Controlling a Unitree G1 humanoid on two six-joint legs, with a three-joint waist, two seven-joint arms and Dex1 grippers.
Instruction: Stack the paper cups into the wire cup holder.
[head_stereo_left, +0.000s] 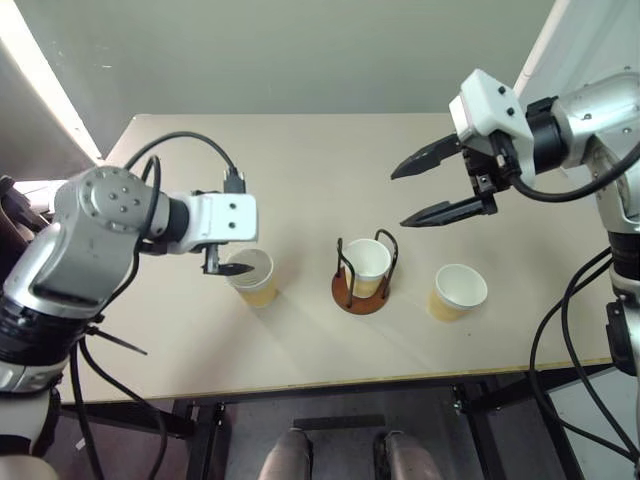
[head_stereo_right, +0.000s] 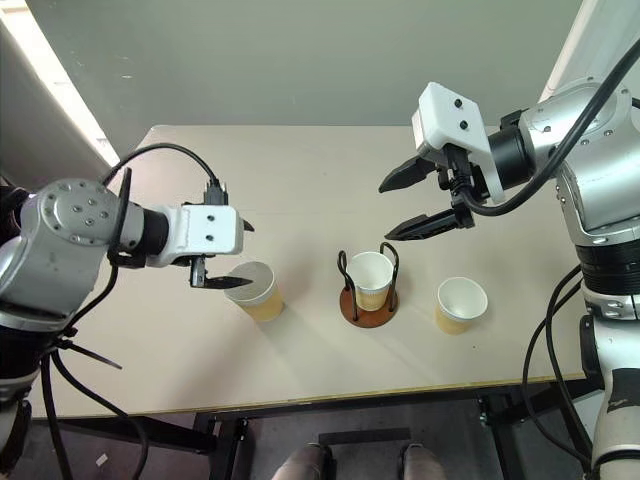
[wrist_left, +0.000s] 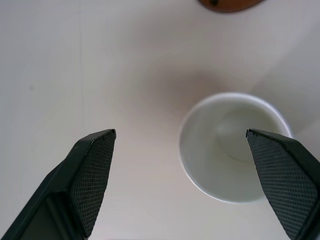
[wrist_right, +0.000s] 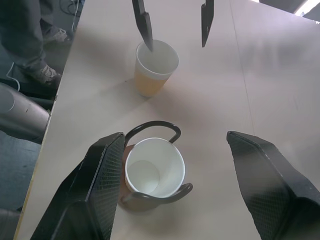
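Three tan paper cups stand upright on the table. One cup sits inside the wire cup holder, between its black hoops. A second cup stands to the holder's left and a third cup to its right. My left gripper hangs open just above the left cup, with one finger over its rim and nothing held. My right gripper is open and empty, raised above and behind the holder; in its wrist view the holder's cup lies between the fingers, far below.
The beige table has bare room behind the cups. Its front edge runs close below the row of cups. A person's legs and shoe show beside the table's left end.
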